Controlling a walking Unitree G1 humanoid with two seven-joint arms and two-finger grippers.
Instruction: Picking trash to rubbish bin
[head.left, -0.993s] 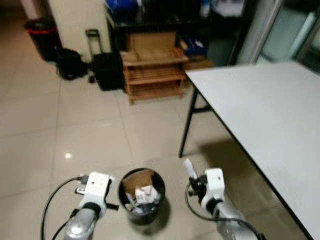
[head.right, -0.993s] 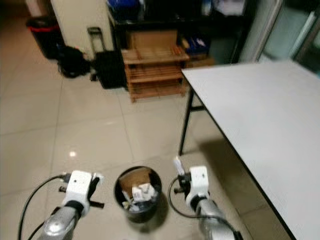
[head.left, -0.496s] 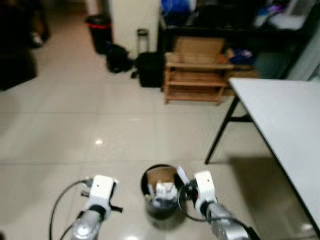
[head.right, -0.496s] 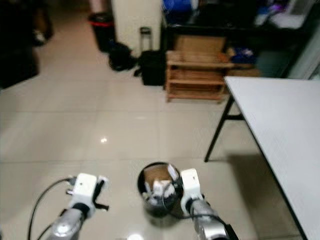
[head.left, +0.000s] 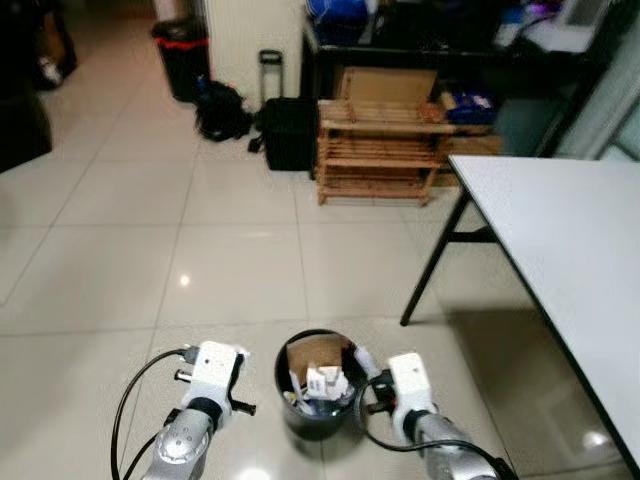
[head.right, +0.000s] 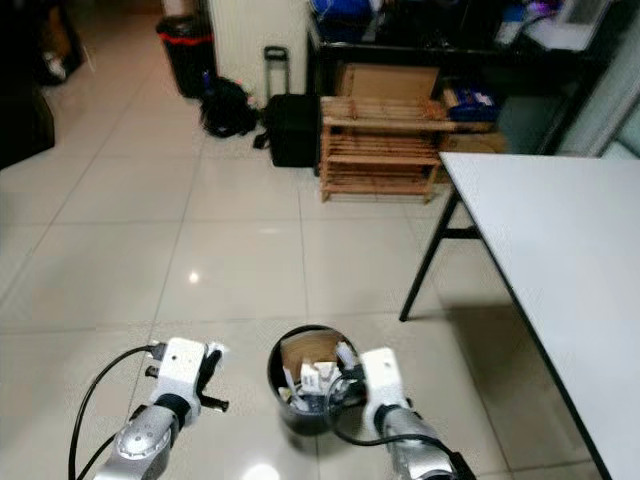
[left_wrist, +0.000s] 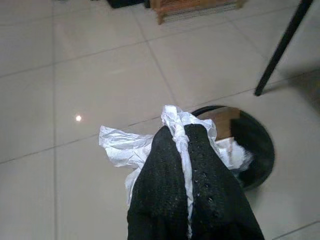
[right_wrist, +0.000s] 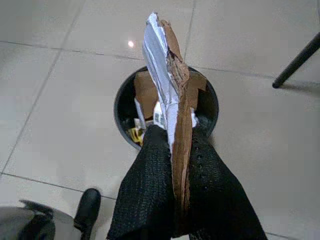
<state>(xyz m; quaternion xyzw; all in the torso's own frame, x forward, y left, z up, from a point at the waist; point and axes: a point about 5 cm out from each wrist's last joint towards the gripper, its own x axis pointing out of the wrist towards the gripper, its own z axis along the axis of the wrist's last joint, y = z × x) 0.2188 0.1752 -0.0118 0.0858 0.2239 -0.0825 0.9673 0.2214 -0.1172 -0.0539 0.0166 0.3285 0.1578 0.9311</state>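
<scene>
Showing both grippers loaded at the rubbish bin (head.left: 318, 385), which stands on the tiled floor (head.left: 240, 270) near the table (head.left: 560, 250) leg. Right gripper (right_wrist: 176, 137) pinches a torn cardboard strip (right_wrist: 167, 70) edge-on above the bin's rim; stiff and light, it is best held low. Left gripper (left_wrist: 184, 137), beside the bin, clamps crumpled white paper (left_wrist: 127, 147): soft, weightless, compressible anywhere.

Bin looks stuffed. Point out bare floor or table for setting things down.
The white table top is bare. Open tile lies between the wooden rack and the rubbish bin. The bin is crowded with trash, flanked by the left end effector holding crumpled paper and the right end effector holding cardboard.
</scene>
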